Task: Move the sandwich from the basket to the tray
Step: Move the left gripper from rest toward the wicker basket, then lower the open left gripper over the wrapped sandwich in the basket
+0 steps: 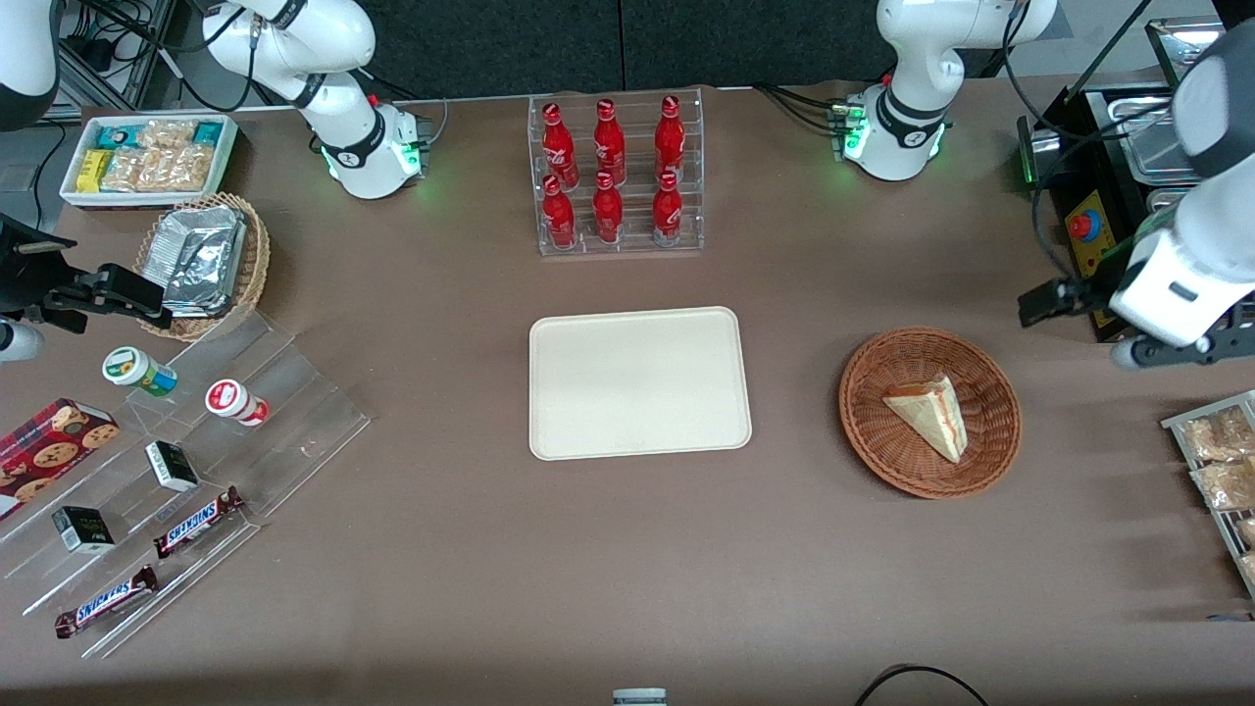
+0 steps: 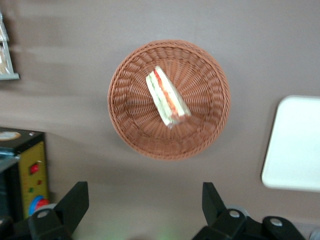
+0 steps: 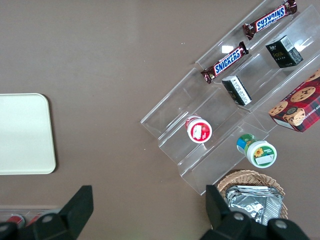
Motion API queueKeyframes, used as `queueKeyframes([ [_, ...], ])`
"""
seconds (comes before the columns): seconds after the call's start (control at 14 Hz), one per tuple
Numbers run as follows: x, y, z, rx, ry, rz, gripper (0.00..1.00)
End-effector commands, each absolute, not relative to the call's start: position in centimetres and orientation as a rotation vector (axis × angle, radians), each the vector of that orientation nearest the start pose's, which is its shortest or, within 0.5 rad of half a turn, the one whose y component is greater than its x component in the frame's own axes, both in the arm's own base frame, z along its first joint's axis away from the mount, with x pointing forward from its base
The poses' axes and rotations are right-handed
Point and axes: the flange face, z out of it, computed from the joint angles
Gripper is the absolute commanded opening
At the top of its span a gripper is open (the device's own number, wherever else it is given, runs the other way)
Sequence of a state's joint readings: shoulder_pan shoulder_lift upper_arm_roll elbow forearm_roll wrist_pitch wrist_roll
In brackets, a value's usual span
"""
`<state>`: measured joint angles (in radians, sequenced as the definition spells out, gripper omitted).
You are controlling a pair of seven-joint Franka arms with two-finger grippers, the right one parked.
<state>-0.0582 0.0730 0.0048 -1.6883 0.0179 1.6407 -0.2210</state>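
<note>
The sandwich (image 1: 929, 416) lies in the basket (image 1: 873, 431), its long cut edge running from about 11 o'clock to 5 o'clock in the front view, red and green filling showing along it in the wrist view (image 2: 167, 97). The basket (image 2: 130, 125) sits on the brown table (image 1: 627, 549), toward the working arm's end. The tray (image 1: 639, 382) lies flat beside it, at the table's middle, well apart from the rim. The gripper (image 2: 145, 210) hangs above the table near the basket, fingers (image 2: 74, 200) spread wide and holding nothing.
</note>
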Motion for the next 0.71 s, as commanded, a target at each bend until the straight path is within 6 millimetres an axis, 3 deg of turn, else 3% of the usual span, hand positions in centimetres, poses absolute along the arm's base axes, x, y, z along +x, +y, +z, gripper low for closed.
queueKeyframes([
  [0.0,56.3,-2.6,49.6,-3.076,-0.414,0.128,1.00],
  [0.64,55.5,-2.6,41.9,-3.012,-0.833,-0.016,1.00],
])
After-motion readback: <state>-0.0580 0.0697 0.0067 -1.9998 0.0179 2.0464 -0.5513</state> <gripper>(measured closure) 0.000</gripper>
